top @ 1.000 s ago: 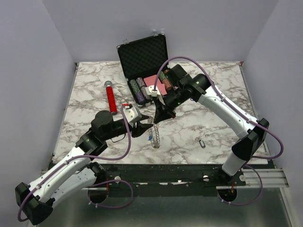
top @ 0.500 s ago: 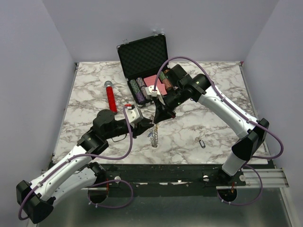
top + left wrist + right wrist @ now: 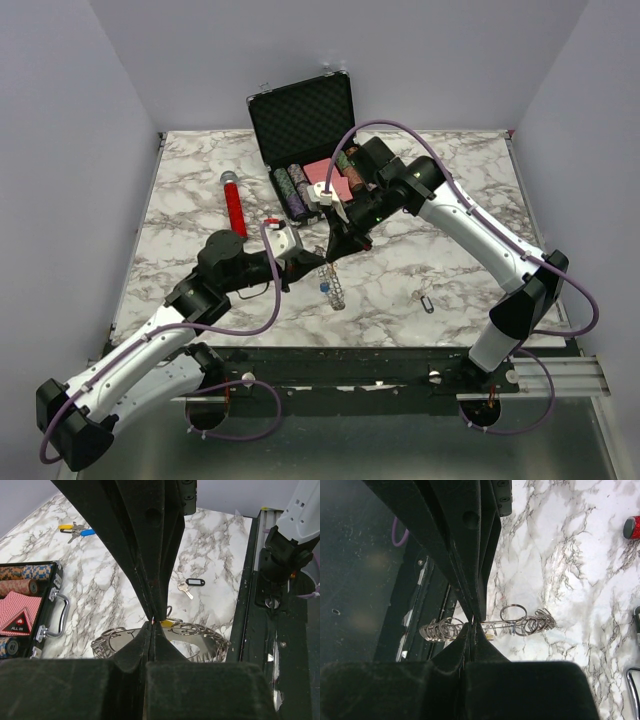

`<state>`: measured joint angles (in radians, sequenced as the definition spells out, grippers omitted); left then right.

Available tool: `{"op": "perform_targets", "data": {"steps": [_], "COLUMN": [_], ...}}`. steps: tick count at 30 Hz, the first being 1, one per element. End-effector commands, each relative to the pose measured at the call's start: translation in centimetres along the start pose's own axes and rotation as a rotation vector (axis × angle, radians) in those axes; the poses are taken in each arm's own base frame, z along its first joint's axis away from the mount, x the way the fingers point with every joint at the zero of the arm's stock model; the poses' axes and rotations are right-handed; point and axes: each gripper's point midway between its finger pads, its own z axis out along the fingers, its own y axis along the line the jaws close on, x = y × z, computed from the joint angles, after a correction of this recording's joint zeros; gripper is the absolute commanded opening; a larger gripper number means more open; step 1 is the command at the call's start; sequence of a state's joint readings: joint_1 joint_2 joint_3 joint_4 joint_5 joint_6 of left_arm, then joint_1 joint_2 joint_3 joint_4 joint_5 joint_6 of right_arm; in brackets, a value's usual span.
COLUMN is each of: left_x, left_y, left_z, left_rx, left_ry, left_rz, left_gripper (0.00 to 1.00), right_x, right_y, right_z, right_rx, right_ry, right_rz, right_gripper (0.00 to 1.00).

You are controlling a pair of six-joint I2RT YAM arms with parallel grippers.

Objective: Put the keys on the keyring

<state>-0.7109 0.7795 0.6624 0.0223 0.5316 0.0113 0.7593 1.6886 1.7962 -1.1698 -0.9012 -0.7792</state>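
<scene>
The keyring (image 3: 333, 287), a big silver ring fringed with small rings and keys, hangs above the table's front middle. My right gripper (image 3: 328, 254) comes down from the back and is shut on its upper rim (image 3: 472, 623); the ring (image 3: 530, 625) runs out to either side. My left gripper (image 3: 313, 263) meets it from the left, shut on the same spot (image 3: 154, 624), over the ring (image 3: 200, 632). A small yellow bit (image 3: 168, 623) shows at the tips. A black-tagged key (image 3: 427, 301) (image 3: 192, 583) lies on the table. Yellow- and blue-tagged keys (image 3: 75, 529) lie farther off.
An open black case (image 3: 300, 115) with poker chips (image 3: 292, 188) and red cards stands at the back middle. A red cylinder (image 3: 233, 205) lies left of it. The dark rail (image 3: 400, 360) runs along the table's near edge, just below the keyring.
My left gripper has moved right to the keyring's top and closed there. The keyring has swung slightly rightward. The right arm has held still.
</scene>
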Motion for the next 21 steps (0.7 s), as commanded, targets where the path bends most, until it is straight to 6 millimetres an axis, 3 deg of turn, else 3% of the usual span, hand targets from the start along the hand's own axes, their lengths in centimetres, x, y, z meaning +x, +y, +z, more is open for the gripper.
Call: {"op": "perform_targets", "data": {"steps": [1, 5, 7, 12, 16, 21], "left_x": [-1.1, -2.3, -2.6, -3.8, -4.5, -5.8], "left_y": [0.1, 0.3, 0.3, 1.3, 2.8, 4.6], "left_z": [-0.3, -1.1, -1.4, -2.9, -4.4, -6.1], "left_rx": [-0.018, -0.075, -0.091, -0.175, -0.258, -0.342], "left_ry": [-0.062, -0.174, -0.236, -0.473, -0.625, -0.776], "left_rz": [0.030, -0.026, -0.071, -0.248, -0.362, -0.462], "left_gripper": [0.00, 0.00, 0.00, 0.00, 0.00, 0.00], "right_x": [-1.1, -1.8, -2.7, -4.9, -4.4, -4.6], "right_y": [0.4, 0.7, 0.6, -0.4, -0.2, -1.4], "right_z": [-0.2, -0.5, -1.2, -4.6, -4.3, -4.7], "right_rx": [0.002, 0.003, 0.000, 0.010, 0.008, 0.073], "right_ry": [-0.028, -0.055, -0.095, -0.234, -0.233, -0.210], "right_rz": [-0.020, -0.012, -0.001, 0.056, 0.087, 0.047], "right_gripper": [0.08, 0.40, 0.46, 0.50, 0.50, 0.51]}}
